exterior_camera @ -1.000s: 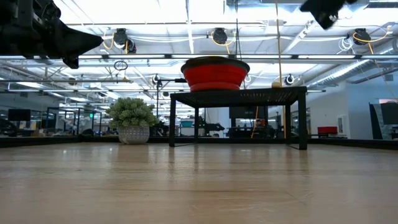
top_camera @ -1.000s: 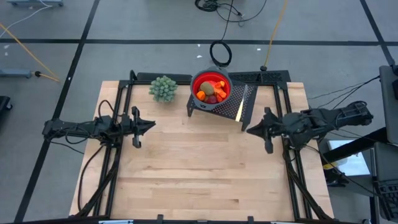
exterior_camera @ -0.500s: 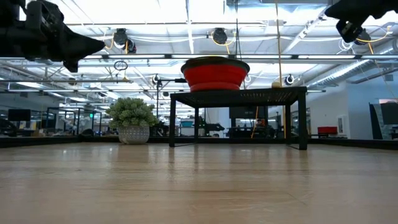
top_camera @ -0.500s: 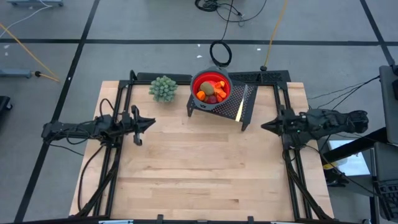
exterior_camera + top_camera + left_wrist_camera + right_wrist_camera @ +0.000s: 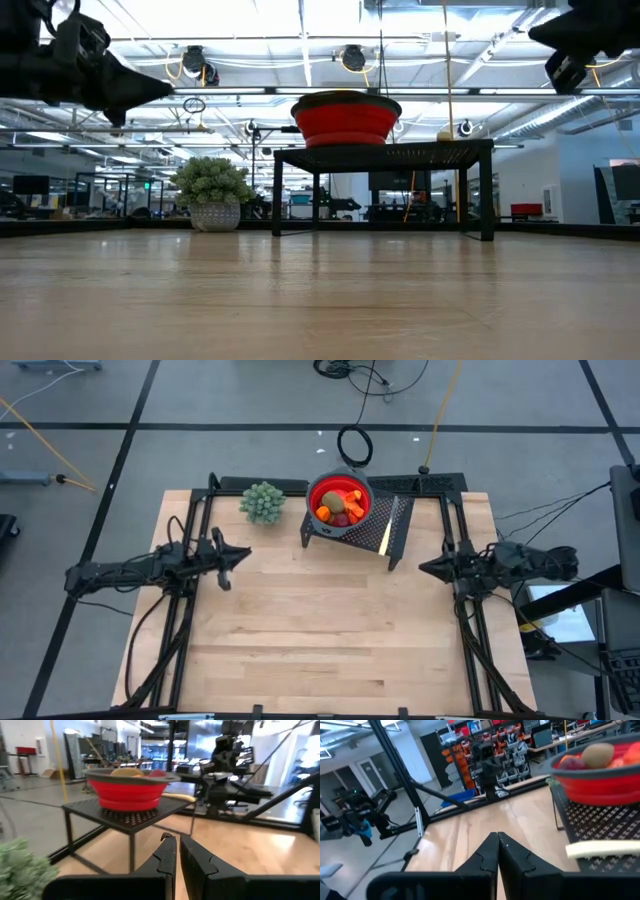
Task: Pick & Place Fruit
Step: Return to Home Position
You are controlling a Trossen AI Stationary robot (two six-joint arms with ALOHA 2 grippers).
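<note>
Fruit (image 5: 338, 510) sat piled in the red bowl (image 5: 311, 500) on the black shelf (image 5: 398, 520) at the far edge of the tabletop (image 5: 320, 630) in the high view, knife (image 5: 384, 538) beside it; left tool (image 5: 240, 556) & right tool (image 5: 425, 568) hung over opp. sides, well apart from the shelf. Low view: bowl atop shelf, plant (image 5: 212, 185) to one side. Left wrist view: fingers (image 5: 167, 857) together, nothing btw them. Right wrist view: fingers together too, nothing held.
</note>
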